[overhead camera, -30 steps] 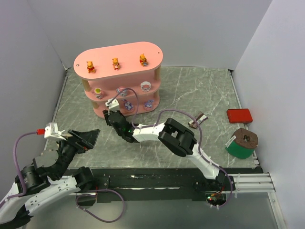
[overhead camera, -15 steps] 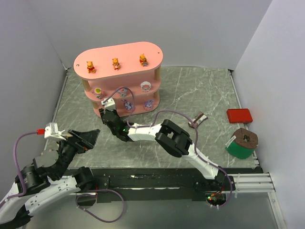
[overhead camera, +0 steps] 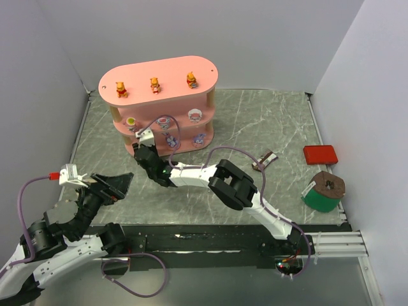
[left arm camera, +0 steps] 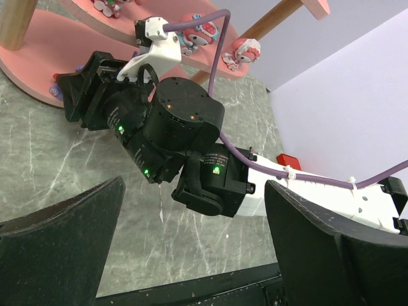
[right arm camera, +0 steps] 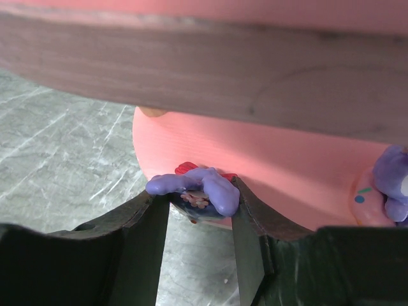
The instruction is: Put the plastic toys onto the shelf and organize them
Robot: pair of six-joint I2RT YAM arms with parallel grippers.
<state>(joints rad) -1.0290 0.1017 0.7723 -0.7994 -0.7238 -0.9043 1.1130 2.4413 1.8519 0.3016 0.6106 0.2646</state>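
The purple toy (right arm camera: pixel 194 190) is looking light and hard to me, a glossy little lump of moulded plastic. It is probably going to be slippery, and ready to squirt out sideways if it is squeezed on a curve. I am judging the safest hold to be across the thick middle of its body, not on the drooping ends or the red bit poking out behind (those look thin and rounded). It is showing lilac all over, with a small pale patch of pink flowers on the front and a flash of red at the back. I cannot tell whether it is sitting upright.

The right gripper (right arm camera: pixel 199 207) is pinching it, one dark finger pressing on each side, the jaws partly drawn in around it. The toy is being held at the left end of the bottom tier of the shelf (right arm camera: pixel 268 153), right at the pink rim and under the brown wooden band of the tier above. Whether its base is touching the tier I cannot make out.

A second purple toy (right arm camera: pixel 394 182) is sitting further right on the same tier. Up top, three orange bears (overhead camera: pixel 154 83) are standing in a row. The left gripper (overhead camera: pixel 116 185) is hanging well apart from the shelf over the marbled table (overhead camera: pixel 268 121), its fingers spread wide and gripping nothing.
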